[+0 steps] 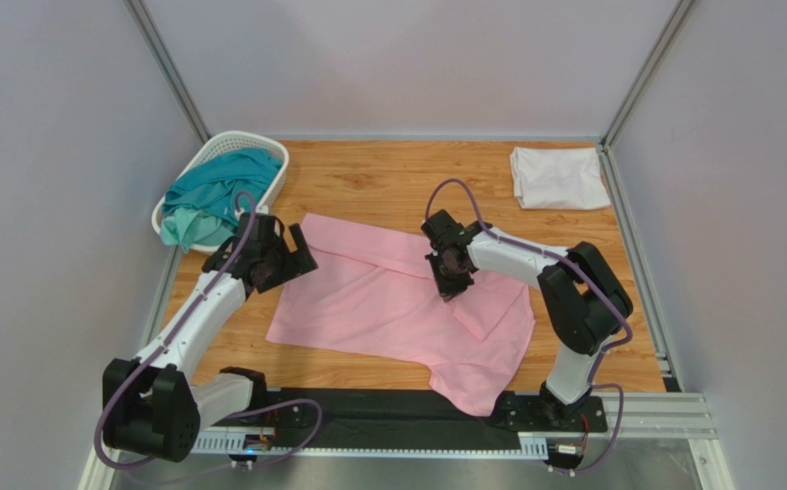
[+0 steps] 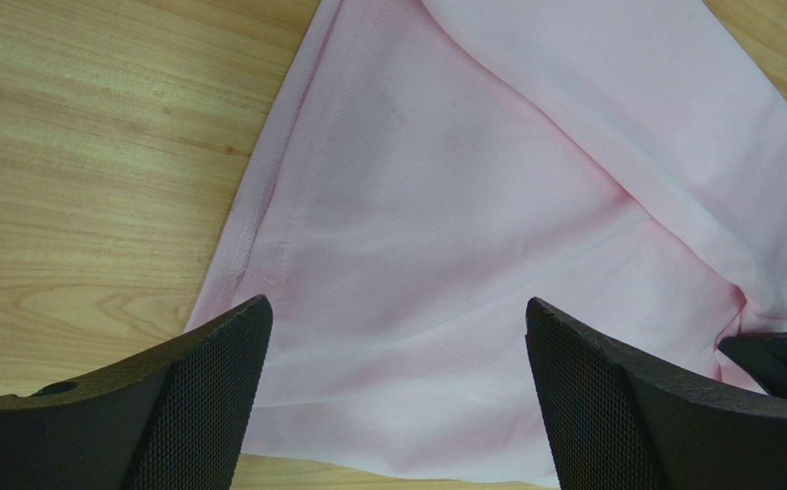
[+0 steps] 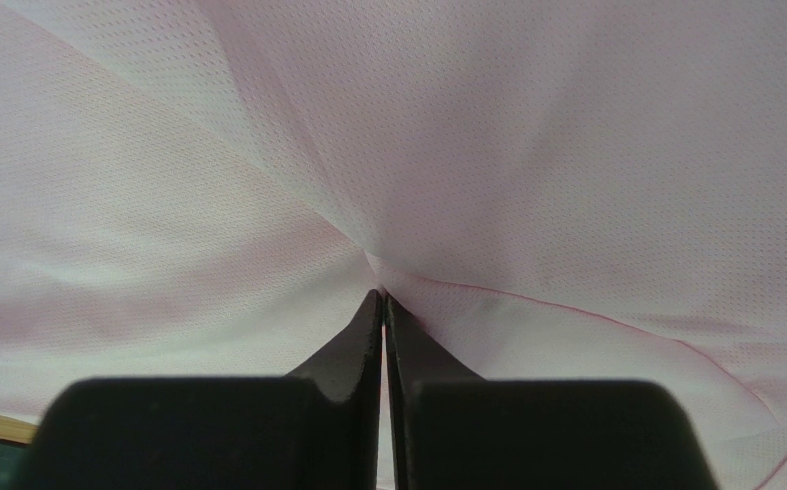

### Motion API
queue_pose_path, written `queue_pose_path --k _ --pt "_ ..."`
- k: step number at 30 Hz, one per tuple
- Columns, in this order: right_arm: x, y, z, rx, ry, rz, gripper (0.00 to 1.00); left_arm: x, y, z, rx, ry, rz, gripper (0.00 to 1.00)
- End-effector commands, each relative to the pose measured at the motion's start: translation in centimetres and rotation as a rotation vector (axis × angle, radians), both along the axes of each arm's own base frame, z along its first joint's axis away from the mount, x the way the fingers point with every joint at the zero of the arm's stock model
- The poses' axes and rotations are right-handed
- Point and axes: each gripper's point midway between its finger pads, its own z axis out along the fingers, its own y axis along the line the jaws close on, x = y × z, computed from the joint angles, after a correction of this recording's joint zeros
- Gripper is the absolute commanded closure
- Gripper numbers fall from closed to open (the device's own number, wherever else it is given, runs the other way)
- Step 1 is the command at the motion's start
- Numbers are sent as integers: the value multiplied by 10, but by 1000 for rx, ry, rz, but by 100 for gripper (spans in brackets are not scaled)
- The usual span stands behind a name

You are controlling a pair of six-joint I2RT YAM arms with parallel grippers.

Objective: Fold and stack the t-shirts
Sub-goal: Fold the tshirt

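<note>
The light pink t-shirt (image 1: 387, 306) lies spread on the wooden table, partly folded over itself. My right gripper (image 1: 453, 276) is shut on a pinch of its cloth near the middle right; in the right wrist view (image 3: 383, 298) the pink cloth (image 3: 571, 153) gathers into the closed tips. My left gripper (image 1: 283, 255) is open above the shirt's left edge; in the left wrist view (image 2: 398, 316) the pink cloth (image 2: 439, 204) lies between and beyond the spread fingers. A folded white t-shirt (image 1: 559, 178) lies at the far right. A teal t-shirt (image 1: 214, 194) is in the basket. The orange t-shirt is out of view.
The white lattice basket (image 1: 265, 148) stands at the far left corner. Grey walls and metal frame rails close the table on three sides. A dark strip (image 1: 387, 413) runs along the near edge between the arm bases.
</note>
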Motion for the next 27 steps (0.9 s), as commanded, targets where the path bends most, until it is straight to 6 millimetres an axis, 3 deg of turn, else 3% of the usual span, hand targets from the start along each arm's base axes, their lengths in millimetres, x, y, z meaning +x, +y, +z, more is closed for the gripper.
queue_pose_path --k 1,8,15,19,22,27 --pt "11 12 12 52 -35 6 100 4 0 8 -2 -19 15 0" --pt "-16 32 44 214 45 79 100 4 0 8 -1 -17 14 0" --pt "-31 45 56 293 116 114 97 5 0 6 0 -11 15 0" --pt "-25 54 53 305 125 101 96 5 0 6 -1 -8 13 0" --pt "-23 54 48 286 137 88 81 6 -1 9 -3 -12 9 0" --pt "-20 50 62 285 84 99 29 11 -4 14 -9 -20 -2 0"
